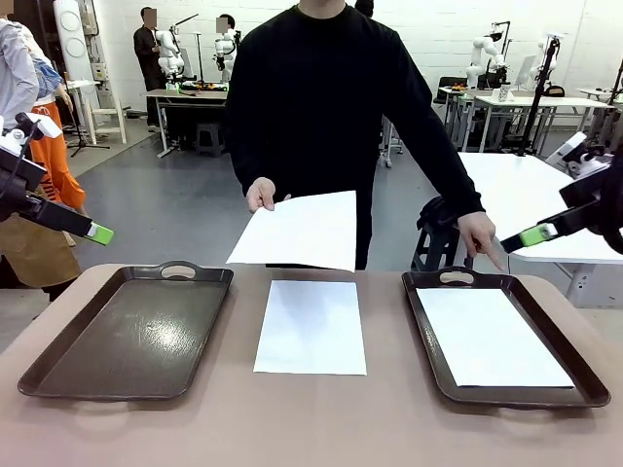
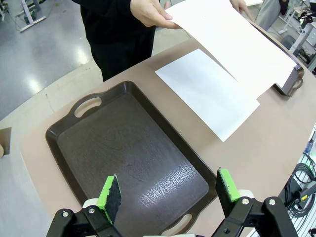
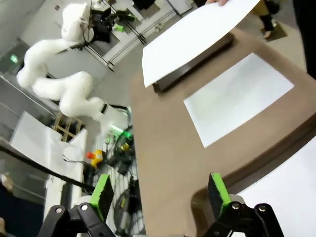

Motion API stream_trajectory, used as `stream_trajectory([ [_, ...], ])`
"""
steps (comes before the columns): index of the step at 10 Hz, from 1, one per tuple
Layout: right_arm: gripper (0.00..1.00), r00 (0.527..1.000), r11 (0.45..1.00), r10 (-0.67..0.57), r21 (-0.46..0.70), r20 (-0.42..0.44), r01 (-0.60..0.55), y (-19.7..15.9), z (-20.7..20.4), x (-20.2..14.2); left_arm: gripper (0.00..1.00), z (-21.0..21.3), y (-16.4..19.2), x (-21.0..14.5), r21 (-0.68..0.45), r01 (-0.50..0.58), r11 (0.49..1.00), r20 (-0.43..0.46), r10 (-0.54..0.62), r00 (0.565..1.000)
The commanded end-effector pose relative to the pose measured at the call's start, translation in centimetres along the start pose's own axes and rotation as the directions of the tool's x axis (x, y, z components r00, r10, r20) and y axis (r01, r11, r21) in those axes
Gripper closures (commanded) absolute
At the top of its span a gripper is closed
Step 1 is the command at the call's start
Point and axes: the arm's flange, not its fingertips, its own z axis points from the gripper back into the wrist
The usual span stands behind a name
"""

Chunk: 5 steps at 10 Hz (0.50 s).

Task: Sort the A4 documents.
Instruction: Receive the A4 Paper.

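Observation:
A person across the table holds one A4 document (image 1: 297, 231) in a hand (image 1: 261, 193) above the far table edge. A second sheet (image 1: 311, 326) lies flat on the table between the trays. A third sheet (image 1: 492, 336) lies in the right dark brown tray (image 1: 428, 331). The left tray (image 1: 127, 331) has nothing in it. My left gripper (image 1: 100, 233) hangs open at the far left, above that tray (image 2: 98, 148), its fingers (image 2: 109, 192) spread wide. My right gripper (image 1: 533, 235) is open too, raised over the right tray's rim (image 3: 247, 173).
The person's other hand (image 1: 484, 243) points down at the right tray's far edge, close to my right gripper. Bare brown table (image 1: 311, 418) stretches along the near side. Other white tables (image 1: 526, 195) and robots stand behind.

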Motion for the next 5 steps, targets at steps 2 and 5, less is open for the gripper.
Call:
stream_trajectory([
  [2, 0.00, 0.978, 0.974, -0.209, 0.092, 0.002, 0.208, -3.5, -4.3, 2.4, 0.00, -0.1, 0.2, -0.1, -0.010, 0.000, 1.000, 0.008, 0.000, 1.000],
  [5, 0.00, 0.937, 0.915, -0.349, 0.217, 0.003, 0.340, -6.2, -7.8, 3.8, 0.00, -0.1, 0.2, -0.1, -0.010, 0.000, 1.000, 0.008, 0.000, 1.000],
])
